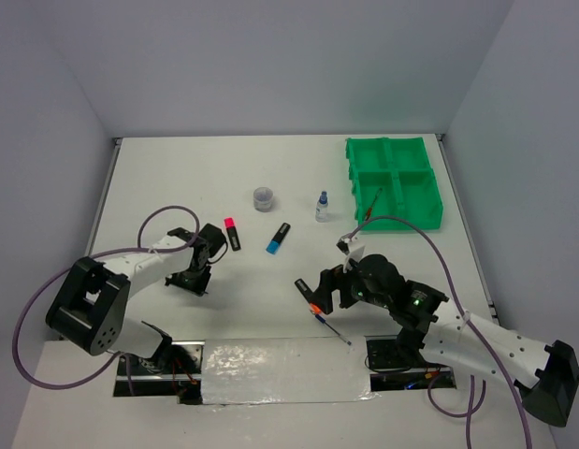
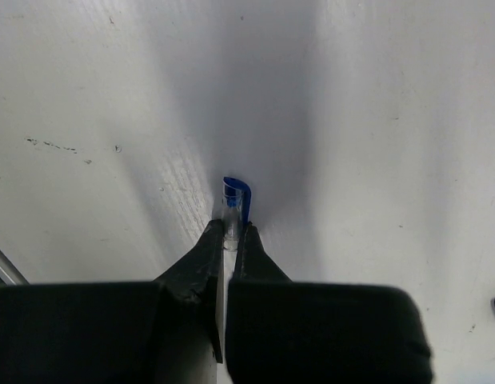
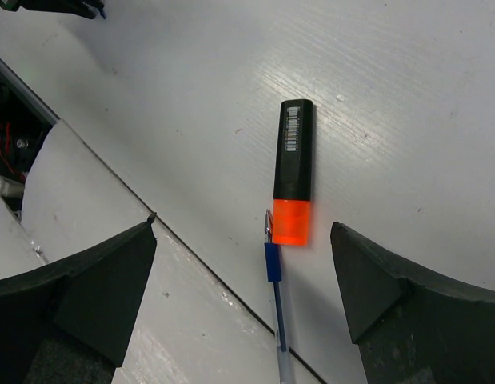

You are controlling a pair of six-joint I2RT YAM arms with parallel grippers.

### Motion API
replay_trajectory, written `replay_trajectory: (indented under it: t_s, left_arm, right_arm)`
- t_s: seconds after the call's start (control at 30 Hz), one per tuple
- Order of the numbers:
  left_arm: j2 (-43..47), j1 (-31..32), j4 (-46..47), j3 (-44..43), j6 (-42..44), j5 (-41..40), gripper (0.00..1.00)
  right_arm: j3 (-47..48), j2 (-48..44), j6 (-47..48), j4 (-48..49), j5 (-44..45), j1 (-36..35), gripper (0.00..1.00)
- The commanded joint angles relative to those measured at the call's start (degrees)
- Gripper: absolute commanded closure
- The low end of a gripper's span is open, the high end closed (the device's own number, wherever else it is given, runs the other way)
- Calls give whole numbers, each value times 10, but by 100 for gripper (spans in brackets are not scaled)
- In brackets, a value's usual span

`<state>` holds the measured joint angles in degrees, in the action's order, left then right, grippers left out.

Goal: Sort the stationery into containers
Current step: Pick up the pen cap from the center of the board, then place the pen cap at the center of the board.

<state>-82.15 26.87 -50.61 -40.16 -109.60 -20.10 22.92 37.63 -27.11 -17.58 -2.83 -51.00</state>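
Note:
My left gripper [image 1: 194, 279] is shut on the end of a thin clear pen piece with a blue clip [image 2: 233, 204], held against the table at left. My right gripper [image 1: 312, 297] is open and hovers over an orange highlighter [image 3: 295, 172] and a blue pen [image 3: 275, 304], which lie touching between its fingers [image 3: 243, 228]. A pink highlighter [image 1: 232, 232], a blue highlighter [image 1: 278, 238], a greyish tub [image 1: 263, 197] and a blue-capped bottle [image 1: 322, 207] stand mid-table. The green tray [image 1: 411, 196] sits at the back right with a red pen [image 1: 371, 204] in its near-left compartment.
A shiny taped strip [image 1: 280, 369] runs along the table's near edge between the arm bases. A purple cable [image 1: 411, 224] arcs over the right arm, just in front of the tray. Walls close the table at back and sides.

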Motion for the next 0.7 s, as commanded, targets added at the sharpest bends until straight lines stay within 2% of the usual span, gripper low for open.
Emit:
replay_trajectory:
  t_s: [0.0,0.1,0.23,0.33,0.47,0.6,0.67]
  left_arm:
    - [-44,-7,19,46,9,22,100]
    - [-30,-7,31,56,25,14,100]
    - [30,-7,38,67,65,-5,100]
    - [99,-3,56,60,147,-30,100]
    - [187,2,74,19,303,-58,100]
    - [287,4,90,-4,395,-47,100]
    - [303,4,104,-6,436,-43,100]
  right_arm:
    - [-2,-13,9,19,-3,-1,4]
    - [-2,-19,9,20,-7,-1,4]
    - [-1,-17,3,13,4,1,3]
    - [5,4,3,7,-1,1,5]
    - [14,34,7,4,-7,1,7]
    - [28,47,2,-10,10,1,8]
    - [34,56,1,-22,21,1,7]
